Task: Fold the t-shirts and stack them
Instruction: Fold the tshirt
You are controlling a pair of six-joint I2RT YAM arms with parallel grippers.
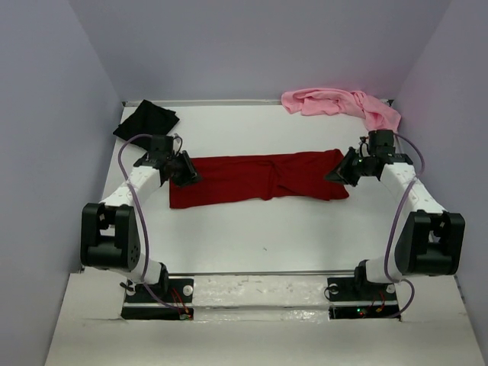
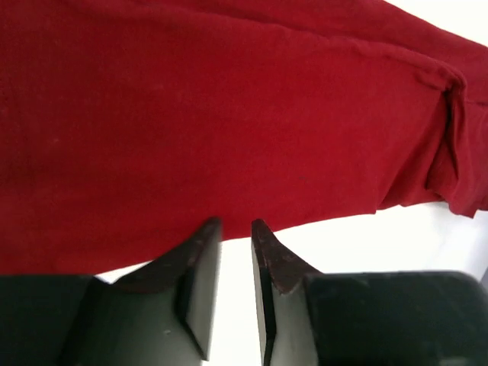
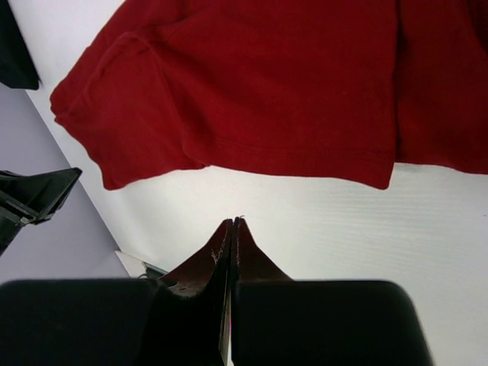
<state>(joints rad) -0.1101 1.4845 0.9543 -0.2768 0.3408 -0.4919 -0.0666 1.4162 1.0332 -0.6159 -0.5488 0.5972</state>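
Lying on the counter [image 1: 267,236], the dark red t-shirt [image 1: 259,177] is ungripped. Left pincer [image 2: 236,226] narrowly parted; right pincer [image 3: 235,223] closed, empty.

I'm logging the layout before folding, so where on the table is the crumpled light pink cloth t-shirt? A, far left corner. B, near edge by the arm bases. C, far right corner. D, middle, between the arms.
C: the crumpled light pink cloth t-shirt is bunched at the far right corner of the white table; the black cloth t-shirt sits far left and the long dark red cloth t-shirt lies across the middle.
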